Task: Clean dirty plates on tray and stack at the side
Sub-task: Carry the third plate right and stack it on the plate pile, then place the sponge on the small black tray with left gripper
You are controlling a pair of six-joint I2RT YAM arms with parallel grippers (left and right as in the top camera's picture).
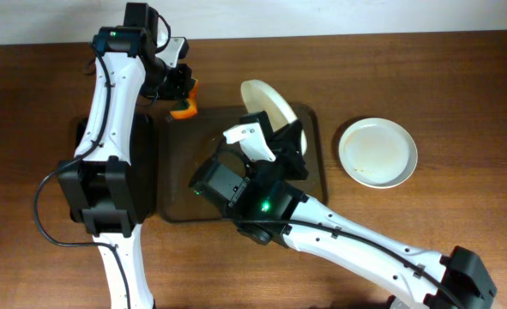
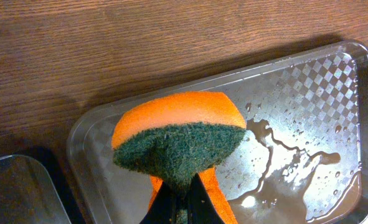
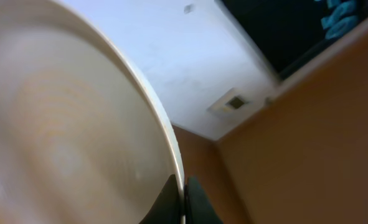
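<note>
My right gripper [image 1: 286, 137] is shut on the rim of a white plate [image 1: 267, 101] and holds it tilted up on edge over the far side of the brown tray [image 1: 315, 176]. In the right wrist view the plate [image 3: 65, 124] fills the left, its rim pinched between my fingers [image 3: 185, 199]. My left gripper [image 1: 183, 90] is shut on an orange sponge with a green scrub face [image 1: 184, 108] above the tray's far left corner. The sponge [image 2: 177, 140] hangs over the wet tray [image 2: 308, 93]. A second white plate [image 1: 377, 152] lies flat on the table to the right of the tray.
A black tray [image 1: 141, 163] lies left of the brown tray, mostly under my left arm; its corner shows in the left wrist view [image 2: 15, 190]. A puddle of water [image 2: 283, 168] lies in the brown tray. The table is brown wood [image 1: 425, 77].
</note>
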